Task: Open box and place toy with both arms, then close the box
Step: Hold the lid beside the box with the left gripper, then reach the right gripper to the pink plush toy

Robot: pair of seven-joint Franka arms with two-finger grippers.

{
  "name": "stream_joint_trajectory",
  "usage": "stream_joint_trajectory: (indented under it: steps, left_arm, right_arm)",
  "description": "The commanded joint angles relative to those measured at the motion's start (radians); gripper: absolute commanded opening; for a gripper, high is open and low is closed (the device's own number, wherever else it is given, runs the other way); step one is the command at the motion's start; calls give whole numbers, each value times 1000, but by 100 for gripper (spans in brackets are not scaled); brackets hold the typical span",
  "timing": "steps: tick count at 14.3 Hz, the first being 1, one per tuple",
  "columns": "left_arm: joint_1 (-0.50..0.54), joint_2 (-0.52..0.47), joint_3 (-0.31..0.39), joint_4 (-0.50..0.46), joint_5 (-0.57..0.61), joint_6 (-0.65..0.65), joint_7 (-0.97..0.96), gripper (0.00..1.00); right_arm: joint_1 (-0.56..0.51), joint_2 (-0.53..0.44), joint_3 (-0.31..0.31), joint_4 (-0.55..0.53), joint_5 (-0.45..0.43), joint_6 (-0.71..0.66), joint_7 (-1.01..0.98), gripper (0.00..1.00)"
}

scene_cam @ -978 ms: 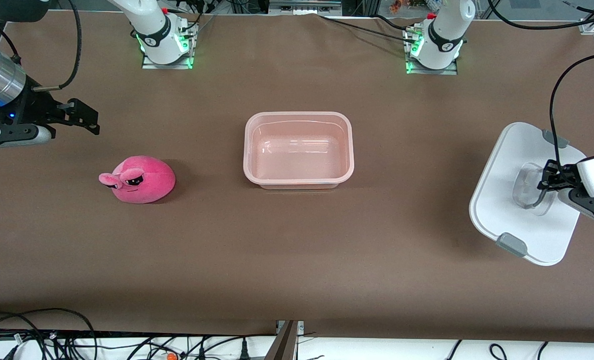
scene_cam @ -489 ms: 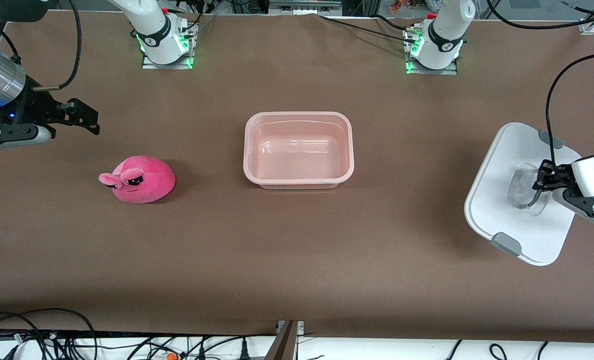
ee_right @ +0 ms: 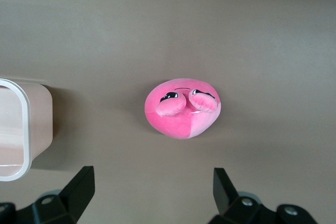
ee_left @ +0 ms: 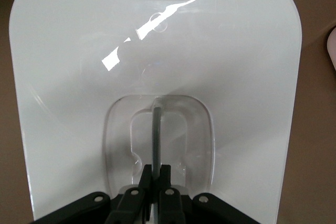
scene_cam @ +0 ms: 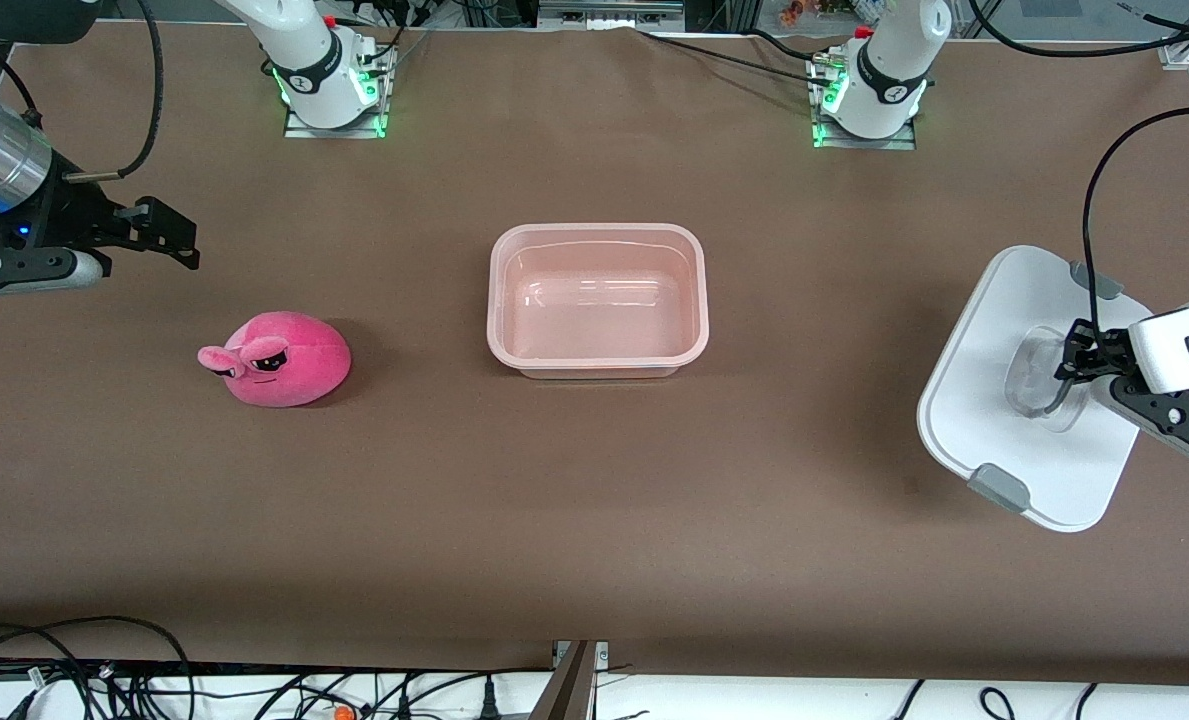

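The box (scene_cam: 598, 231), a translucent pinkish tub, stands open and empty at the table's middle; one corner of it (ee_right: 39, 124) shows in the right wrist view. Its white lid (scene_cam: 994, 330) hangs tilted above the left arm's end of the table. My left gripper (scene_cam: 1066, 365) is shut on the lid's clear handle (ee_left: 156, 129), the fingers (ee_left: 156, 170) pinching the thin bar over the lid (ee_left: 157, 51). The hot-pink plush toy (scene_cam: 279, 360) lies toward the right arm's end. My right gripper (scene_cam: 179, 240) hovers open near the toy (ee_right: 184, 111), its fingers (ee_right: 152, 182) apart with nothing between them.
Grey clips (scene_cam: 999, 488) sit on the lid's short ends. The two arm bases (scene_cam: 329, 85) (scene_cam: 869, 95) stand along the table's back edge. Cables (scene_cam: 104, 670) lie past the table's edge nearest the front camera. Brown tabletop surrounds the box.
My left gripper has carried the lid a little toward the table's middle. The right gripper, the toy and the box have not moved.
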Motion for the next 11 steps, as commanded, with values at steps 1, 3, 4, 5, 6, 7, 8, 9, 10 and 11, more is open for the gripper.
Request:
stream_joint_trajectory:
  steps: [1, 3, 4, 5, 6, 7, 8, 9, 10, 11]
  left_arm:
    - [-13, -14, 0, -4, 0, -5, 2, 0]
    - [-14, -14, 0, -4, 0, -5, -3, 0]
    - [-14, -14, 0, -4, 0, -6, -3, 0]
    - [-16, -14, 0, -4, 0, -5, -2, 0]
    - [-17, -14, 0, -4, 0, -6, -2, 0]
    - [-19, -14, 0, -4, 0, -5, -2, 0]
    - [-20, -14, 0, -4, 0, -6, -2, 0]
    - [-20, -16, 0, -4, -1, -5, -2, 0]
    - [-20, -14, 0, -4, 0, -5, -3, 0]
    - [-22, -14, 0, -3, 0, -5, -3, 0]
  right_arm:
    - [-4, -13, 5, -8, 6, 6, 7, 100]
    - [-5, -13, 5, -6, 6, 6, 6, 100]
    - [-5, -13, 4, -5, 5, 8, 6, 100]
    - [-5, -13, 3, -3, 6, 17, 6, 100]
    - [-5, -11, 2, -2, 5, 23, 4, 100]
    - [-5, -11, 2, 0, 0, 32, 4, 100]
    - [-5, -11, 2, 0, 3, 66, 4, 100]
    - [-8, -11, -1, 0, 9, 98, 4, 100]
    - [-11, -11, -3, 4, 14, 98, 1, 100]
    - [-11, -14, -1, 1, 12, 94, 1, 100]
